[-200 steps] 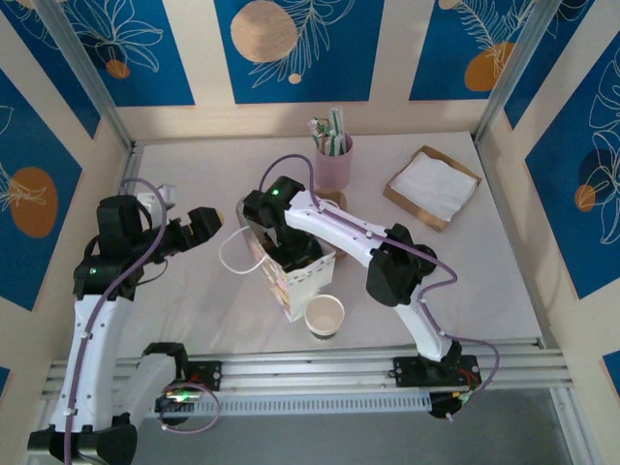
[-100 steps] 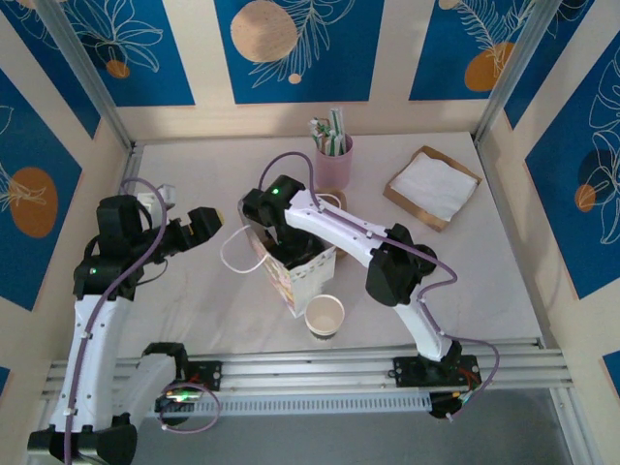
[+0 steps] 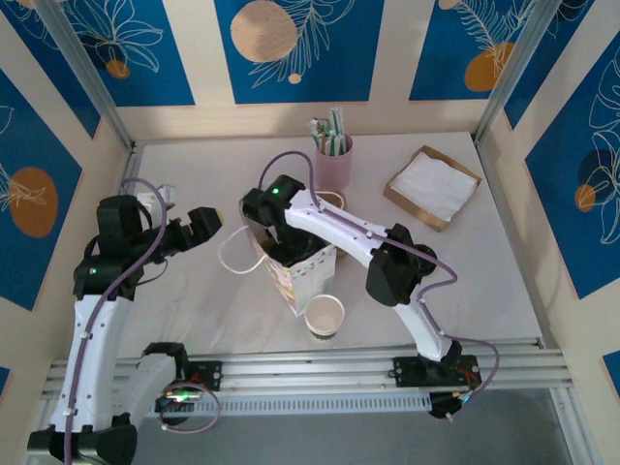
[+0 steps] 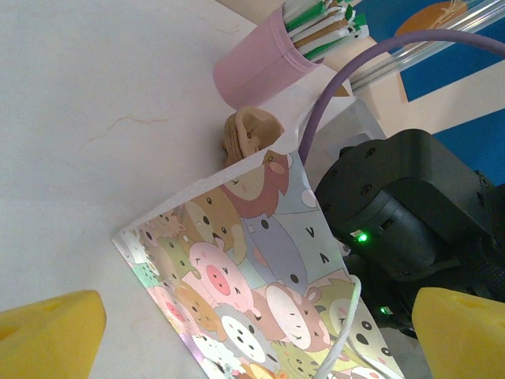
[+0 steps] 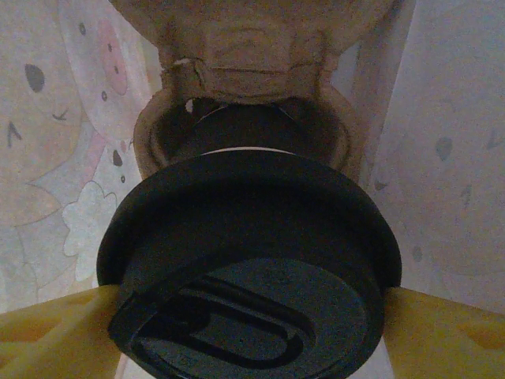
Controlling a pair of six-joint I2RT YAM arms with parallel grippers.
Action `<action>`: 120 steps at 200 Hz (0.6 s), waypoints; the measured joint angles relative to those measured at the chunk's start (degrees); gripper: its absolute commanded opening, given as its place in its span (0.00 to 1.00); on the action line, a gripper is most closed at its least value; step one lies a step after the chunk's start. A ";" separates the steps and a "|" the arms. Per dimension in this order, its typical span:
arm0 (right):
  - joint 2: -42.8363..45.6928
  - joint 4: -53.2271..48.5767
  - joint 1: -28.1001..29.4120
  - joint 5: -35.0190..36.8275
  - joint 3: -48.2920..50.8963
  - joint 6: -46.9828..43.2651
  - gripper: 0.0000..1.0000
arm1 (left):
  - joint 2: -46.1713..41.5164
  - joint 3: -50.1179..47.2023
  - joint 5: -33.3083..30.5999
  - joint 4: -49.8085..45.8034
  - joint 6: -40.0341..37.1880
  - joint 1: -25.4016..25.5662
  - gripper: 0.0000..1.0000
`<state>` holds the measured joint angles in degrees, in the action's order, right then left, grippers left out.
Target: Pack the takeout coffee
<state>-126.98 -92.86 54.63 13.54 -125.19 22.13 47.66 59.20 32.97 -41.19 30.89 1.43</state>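
1. Takeout coffee (image 5: 248, 260) is inside the cartoon-animal paper bag (image 3: 308, 276), which stands near the middle of the bench (image 3: 194, 174). The right wrist view looks down on its round black lid. The moulded pulp carrier (image 5: 252, 47) lies just beyond, and a dark round hole of it shows past the lid's far edge.
2. Whether the cup already sits in a carrier hole or hangs above one cannot be told from here.
3. Right claw (image 5: 252, 335) is down in the bag, with one yellow finger on each side of the cup under the lid's overhang. I cannot tell whether the fingers press the cup or stand just clear of it.
4. Left claw (image 4: 254, 335) gapes wide with nothing in it. It sits beside the bag's left face and does not touch it.
5. Handling, as I judge it: the cup is light and its paper wall is thin, so a hard squeeze would dent it. The plastic lid is slick and likely only pressed on, so a pull on it could pop it off. It should be kept upright in case it holds liquid.
6. Best hold: on the paper wall just under the lid rim, where the rolled edge stiffens it, and never on the lid itself.
7. Risk: the bag is thin paper and could be dragged or tipped. A lidless white paper cup (image 3: 325, 315) stands just by its near corner, and the pink cup of straws (image 3: 334, 160) stands behind it.
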 measured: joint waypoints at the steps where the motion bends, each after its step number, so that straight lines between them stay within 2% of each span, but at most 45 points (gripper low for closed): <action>1: 0.00 0.00 0.00 0.00 -0.02 0.00 0.83 | 0.00 0.00 0.00 0.00 0.00 0.00 1.00; 120: -0.02 0.02 0.00 0.63 -0.92 0.42 0.90 | 0.00 0.00 0.00 0.00 0.00 0.00 1.00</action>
<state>-127.00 -92.84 54.63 14.17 -126.10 22.55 47.66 59.20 32.97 -41.19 30.89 1.43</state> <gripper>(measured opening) 0.890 0.999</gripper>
